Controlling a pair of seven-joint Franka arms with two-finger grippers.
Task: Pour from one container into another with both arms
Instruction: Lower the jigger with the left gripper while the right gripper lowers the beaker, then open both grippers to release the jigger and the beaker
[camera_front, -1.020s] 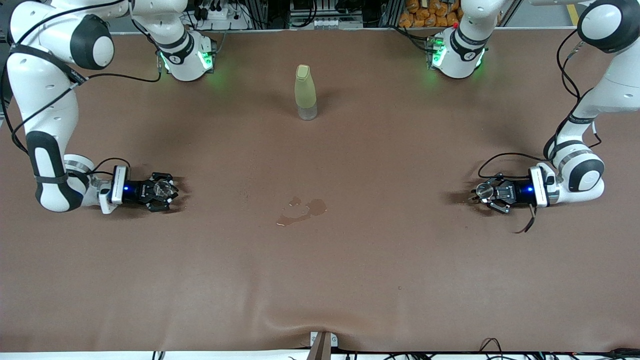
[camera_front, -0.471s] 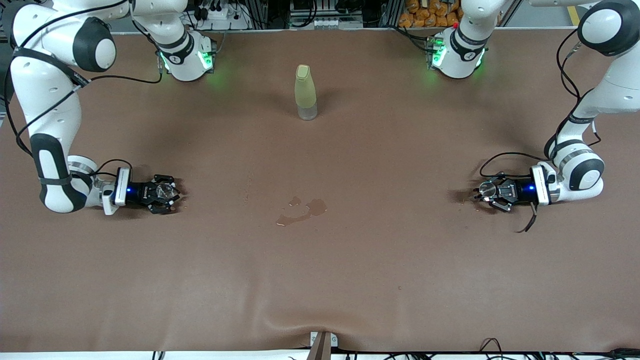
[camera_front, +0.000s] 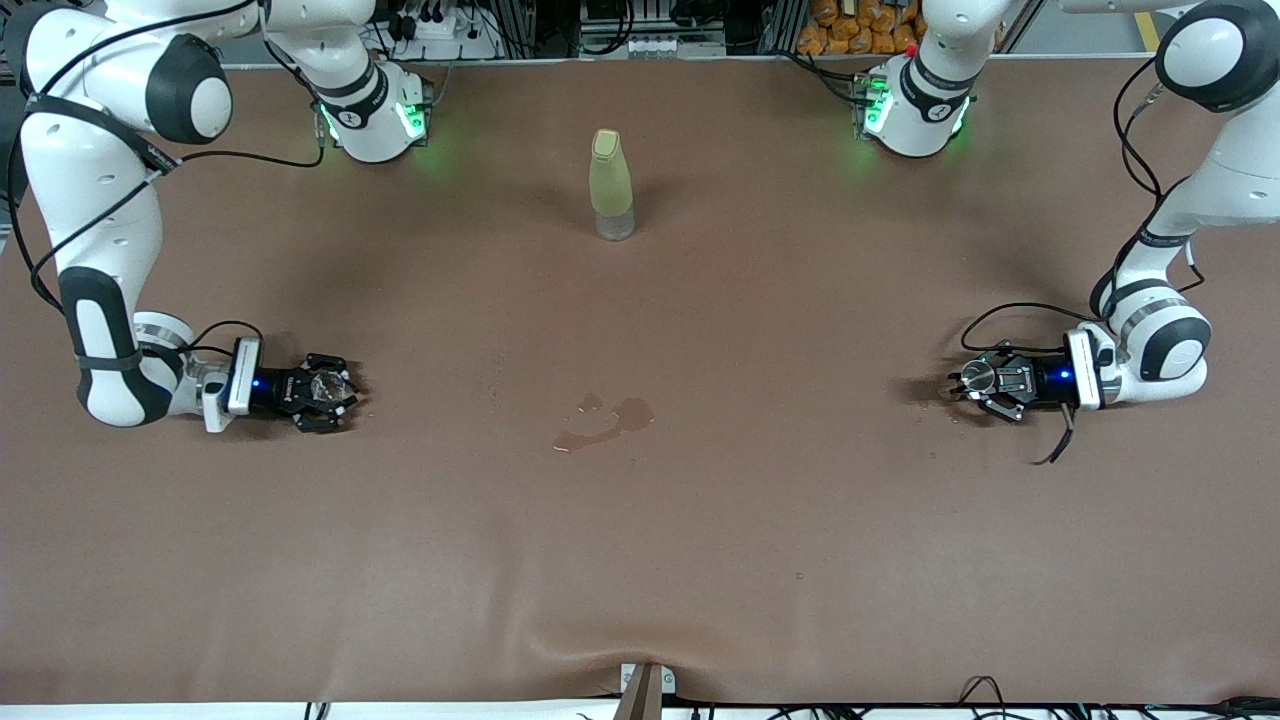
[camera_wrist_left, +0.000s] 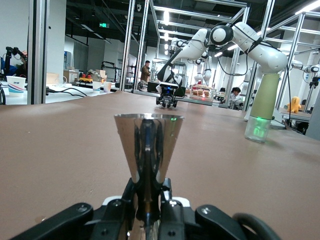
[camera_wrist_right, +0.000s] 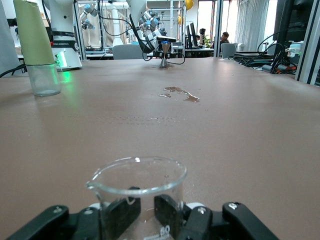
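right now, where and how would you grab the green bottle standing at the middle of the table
Probably grip the green bottle around its wider lower body, just above the clear base, coming in level from the side. It stands upright and narrows toward the cap, so fingers higher up could slip; open table surrounds it. Both grippers already hold vessels.

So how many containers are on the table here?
3. A glass beaker in the right gripper, a metal cone cup in the left gripper, and a yellow-green bottle standing between the arm bases. None looks hidden.
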